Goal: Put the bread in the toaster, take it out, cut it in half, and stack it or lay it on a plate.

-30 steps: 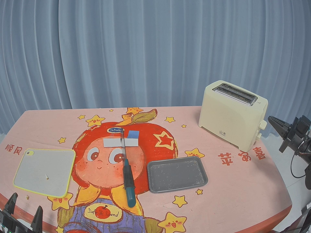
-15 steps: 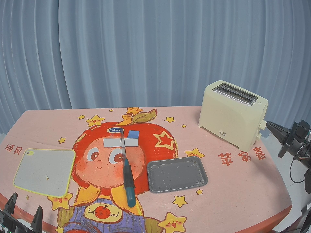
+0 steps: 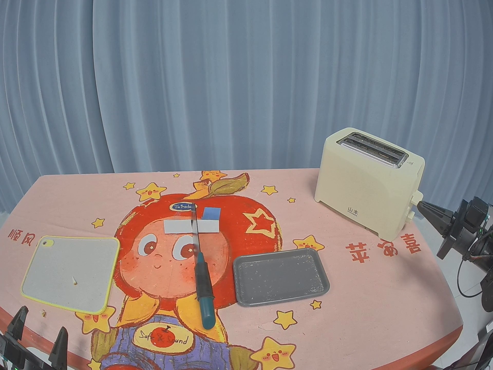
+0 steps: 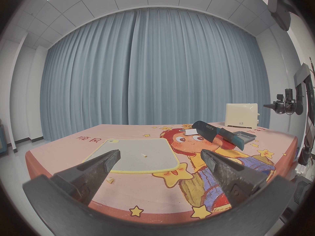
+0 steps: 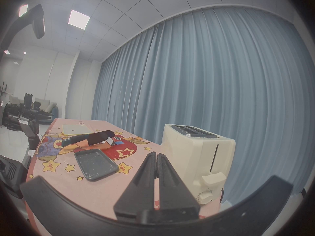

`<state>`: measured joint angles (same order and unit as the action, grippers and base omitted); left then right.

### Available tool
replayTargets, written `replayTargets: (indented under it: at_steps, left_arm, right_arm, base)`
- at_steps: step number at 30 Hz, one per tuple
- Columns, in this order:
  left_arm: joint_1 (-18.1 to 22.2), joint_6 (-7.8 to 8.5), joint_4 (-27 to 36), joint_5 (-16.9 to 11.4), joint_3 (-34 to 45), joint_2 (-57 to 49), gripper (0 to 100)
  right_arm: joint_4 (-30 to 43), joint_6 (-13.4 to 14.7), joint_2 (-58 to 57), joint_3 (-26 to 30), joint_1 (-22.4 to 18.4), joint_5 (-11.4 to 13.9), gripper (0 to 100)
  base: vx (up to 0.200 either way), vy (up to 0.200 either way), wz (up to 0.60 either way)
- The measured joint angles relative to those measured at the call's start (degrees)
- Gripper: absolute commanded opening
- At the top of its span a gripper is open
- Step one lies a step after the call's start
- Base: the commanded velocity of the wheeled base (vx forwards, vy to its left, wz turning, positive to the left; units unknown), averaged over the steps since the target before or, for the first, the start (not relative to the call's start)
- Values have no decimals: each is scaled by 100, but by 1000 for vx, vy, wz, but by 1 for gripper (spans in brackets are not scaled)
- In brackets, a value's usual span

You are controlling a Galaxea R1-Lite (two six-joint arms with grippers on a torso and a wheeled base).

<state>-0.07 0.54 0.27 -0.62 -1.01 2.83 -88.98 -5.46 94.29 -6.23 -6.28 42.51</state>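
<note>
Jaws are being held together on the right gripper (image 3: 421, 206), beside the toaster (image 3: 367, 181) at frame right; the left gripper (image 3: 42, 320), lower left, is being held with jaws apart.

The pink-clothed table (image 3: 370, 294) carries a cream toaster (image 3: 368, 181), a grey tray (image 3: 281, 276), a knife (image 3: 201, 268) and a cutting board (image 3: 69, 272).

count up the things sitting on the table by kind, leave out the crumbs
toaster: 1
knife: 1
cutting board: 1
grey tray: 1
white and blue stand under the knife blade: 1
total: 5
</note>
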Motion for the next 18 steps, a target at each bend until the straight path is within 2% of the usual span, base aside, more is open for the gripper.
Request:
replayTargets:
  at_steps: [18]
  left_arm:
    - [0,0,-2,0,0,0,100]
  right_arm:
    - [0,-96,132,232,0,0,0]
  base:
    - [0,0,0]
